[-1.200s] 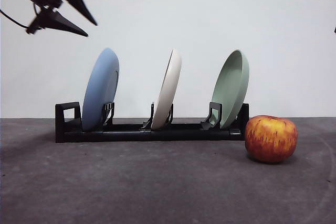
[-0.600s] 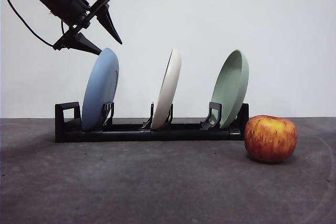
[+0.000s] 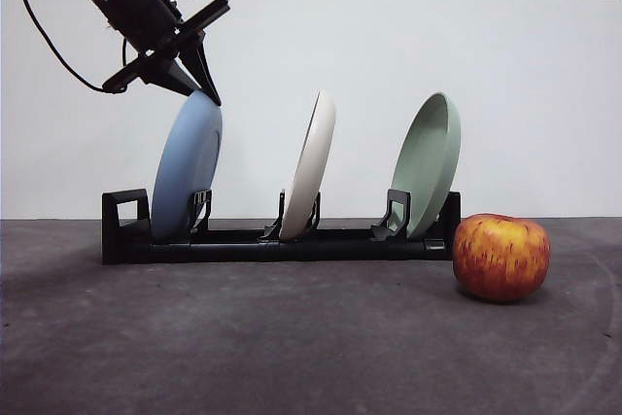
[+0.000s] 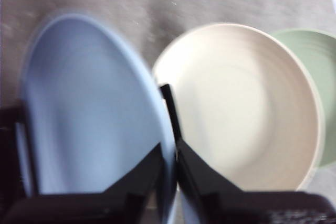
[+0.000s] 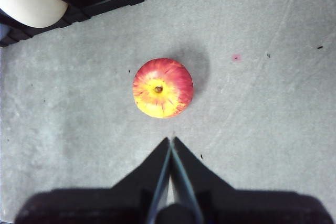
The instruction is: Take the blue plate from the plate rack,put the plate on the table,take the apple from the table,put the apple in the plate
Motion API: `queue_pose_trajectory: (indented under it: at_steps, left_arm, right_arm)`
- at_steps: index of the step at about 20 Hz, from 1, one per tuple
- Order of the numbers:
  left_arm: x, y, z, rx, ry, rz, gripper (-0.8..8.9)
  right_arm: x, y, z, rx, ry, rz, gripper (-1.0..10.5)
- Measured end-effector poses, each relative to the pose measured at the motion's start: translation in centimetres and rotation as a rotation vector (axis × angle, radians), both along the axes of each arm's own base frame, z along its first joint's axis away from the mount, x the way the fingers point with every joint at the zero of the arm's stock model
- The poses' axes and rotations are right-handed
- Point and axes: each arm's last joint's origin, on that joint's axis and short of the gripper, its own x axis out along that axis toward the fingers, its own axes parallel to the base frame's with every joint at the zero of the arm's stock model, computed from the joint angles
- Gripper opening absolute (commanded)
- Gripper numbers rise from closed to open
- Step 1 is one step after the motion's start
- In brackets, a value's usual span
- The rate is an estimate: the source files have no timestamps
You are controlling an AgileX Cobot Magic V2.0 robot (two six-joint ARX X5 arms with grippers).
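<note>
Two black jaws of the left hand (image 4: 167, 129) narrowed onto the top rim of the blue plate (image 3: 185, 167), one jaw on each face, rim pinched between them. Arm reaching down from high at the side of the front view, dark and slanted. Blue plate on edge in the end slot of the plate rack (image 3: 292, 245), next to the squared loop, leaning a little toward the other plates, lower edge seated in its holder. Next slot along, mid-rack: cream-white plate (image 3: 311, 162), also on edge, leaning the same way. Last slot, far end: sage-green plate (image 3: 428, 167), hollow face turned toward the cream one. Three plates in all, each in its own pair of holders, well apart from one another. Rack long and low, flat on the grey desk (image 3: 292, 357). Just beside the rack's green-plate end: the apple (image 3: 501, 257), on the bare desk, stem up, red streaked over yellow. Over the desk near the apple, apart from it: right hand (image 5: 170, 142), jaws pressed together with only a thin slit, holding nothing.
</note>
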Motion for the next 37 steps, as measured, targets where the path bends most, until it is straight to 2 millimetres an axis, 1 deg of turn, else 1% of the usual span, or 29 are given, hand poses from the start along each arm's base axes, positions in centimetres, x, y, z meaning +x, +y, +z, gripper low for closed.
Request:
queue_pose_trajectory:
  at_steps: [6, 10, 12, 14, 18, 21, 23, 25, 26, 28, 29, 32, 35, 37]
  left_arm:
    - [0.0, -0.1, 0.0, -0.004, 0.000, -0.005, -0.08]
    - [0.0, 0.7, 0.1, -0.046, 0.013, -0.026, -0.08]
    - [-0.3, 1.1, 0.6, -0.057, 0.015, -0.027, -0.08]
    - [-1.2, 1.4, 2.0, -0.074, -0.012, -0.035, -0.08]
    - [-4.2, 2.3, 6.8, -0.089, -0.135, -0.029, -0.08]
    - [-6.8, 2.8, 9.9, -0.133, -0.215, -0.075, -0.08]
    - [-9.0, 2.8, 11.9, -0.171, -0.253, -0.145, -0.08]
    - [-11.8, 2.2, 13.6, -0.159, -0.291, -0.213, -0.08]
    - [-13.0, 2.0, 14.1, -0.140, -0.304, -0.247, -0.08]
    - [-15.1, 1.3, 14.2, -0.066, -0.293, -0.326, -0.08]
    - [-15.9, 0.7, 13.7, -0.017, -0.254, -0.380, -0.08]
    - [-17.5, -1.0, 12.0, 0.100, -0.133, -0.547, -0.08]
    - [-18.8, -3.1, 11.6, 0.130, -0.131, -0.677, -0.08]
    - [-19.5, -4.4, 11.6, 0.179, -0.145, -0.715, -0.08]
  right_arm:
    - [0.0, 0.0, 0.0, -0.001, 0.000, 0.000, 0.1]
    - [0.0, -0.1, 0.0, -0.037, 0.000, -0.023, 0.1]
    - [0.0, -0.2, 0.0, -0.046, -0.001, -0.029, 0.1]
    - [0.0, -0.2, 0.0, -0.048, -0.001, -0.030, 0.1]
    - [0.0, -0.2, 0.0, -0.054, -0.002, -0.034, 0.1]
    - [0.0, -0.2, 0.0, -0.055, -0.002, -0.034, 0.1]
    - [0.0, -0.2, 0.0, -0.055, -0.002, -0.034, 0.1]
    - [0.0, -0.2, 0.0, -0.055, -0.002, -0.034, 0.1]
    - [0.0, -0.2, 0.0, -0.055, -0.002, -0.034, 0.1]
    - [0.0, -0.2, 0.0, -0.055, -0.002, -0.034, 0.1]
    - [0.0, -0.2, 0.0, -0.055, -0.002, -0.034, 0.1]
    - [0.0, -0.2, 0.0, -0.055, -0.002, -0.034, 0.1]
    - [0.0, -0.2, 0.0, -0.054, -0.002, -0.034, 0.1]
    - [0.0, -0.2, -0.1, -0.055, 0.000, -0.034, 0.1]
